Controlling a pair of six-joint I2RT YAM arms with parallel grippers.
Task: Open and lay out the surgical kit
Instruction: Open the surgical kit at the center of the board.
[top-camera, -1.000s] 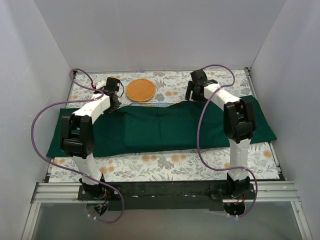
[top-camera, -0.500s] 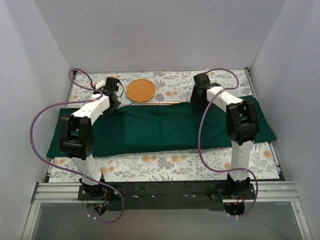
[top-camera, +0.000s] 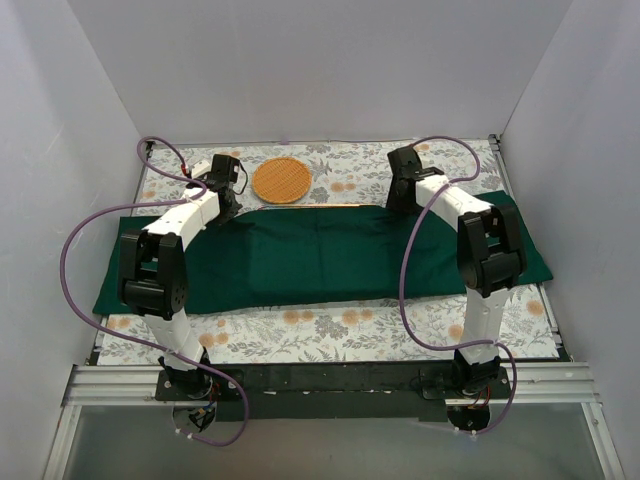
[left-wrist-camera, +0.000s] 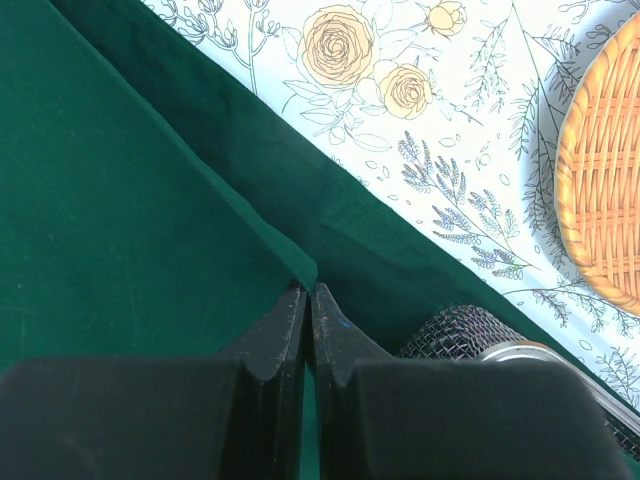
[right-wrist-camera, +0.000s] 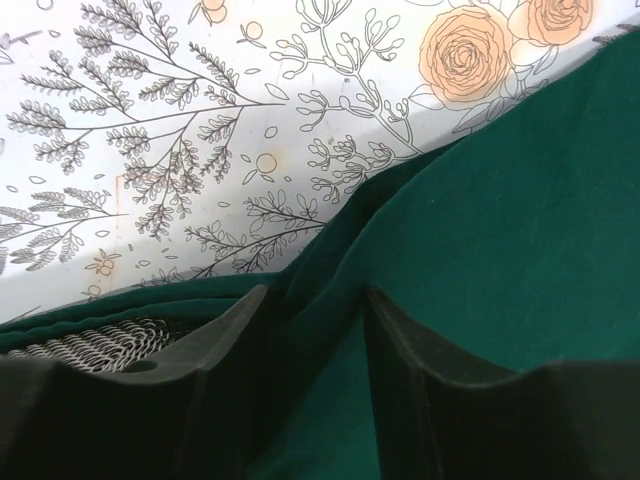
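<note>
The dark green cloth wrap (top-camera: 320, 255) lies spread across the table's middle and covers the tray. My left gripper (top-camera: 228, 207) is at the cloth's far left edge. In the left wrist view its jaws (left-wrist-camera: 306, 291) are pressed together on a fold of the cloth's edge (left-wrist-camera: 200, 200). Beside them a corner of the silver wire-mesh tray (left-wrist-camera: 456, 329) peeks out. My right gripper (top-camera: 399, 200) is at the far right edge; its jaws (right-wrist-camera: 315, 297) stand apart, straddling a raised cloth fold (right-wrist-camera: 480, 220). Mesh (right-wrist-camera: 95, 345) shows at lower left. No instruments are visible.
A round woven orange basket (top-camera: 281, 180) sits on the floral table cover (top-camera: 350, 325) just behind the cloth, close to my left gripper, and shows at the right of the left wrist view (left-wrist-camera: 600, 180). White walls enclose the table on three sides.
My right gripper has shifted slightly right and down onto the cloth's far edge, and its jaws have narrowed around the fold. The left arm has not moved.
</note>
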